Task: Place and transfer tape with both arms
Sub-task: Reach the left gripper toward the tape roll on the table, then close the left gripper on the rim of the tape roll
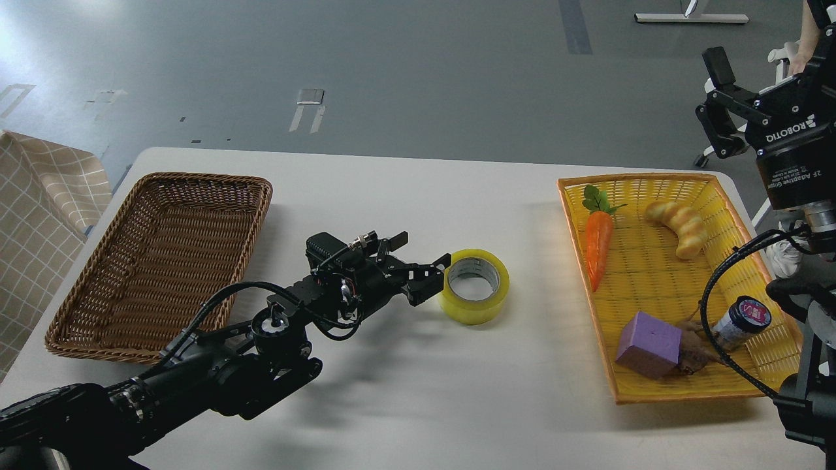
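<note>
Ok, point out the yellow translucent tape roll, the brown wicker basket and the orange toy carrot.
yellow translucent tape roll (475,309), head view: outer yellow wall.
brown wicker basket (65,344), head view: near left rim.
orange toy carrot (597,245), head view: middle of orange body.

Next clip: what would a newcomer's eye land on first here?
Most likely the tape, a bright yellow roll lying flat mid-table, with the left gripper right at its left side, fingers spread. Next, the yellow tray at right holding a carrot and bread piece, and the wicker basket at left.
</note>
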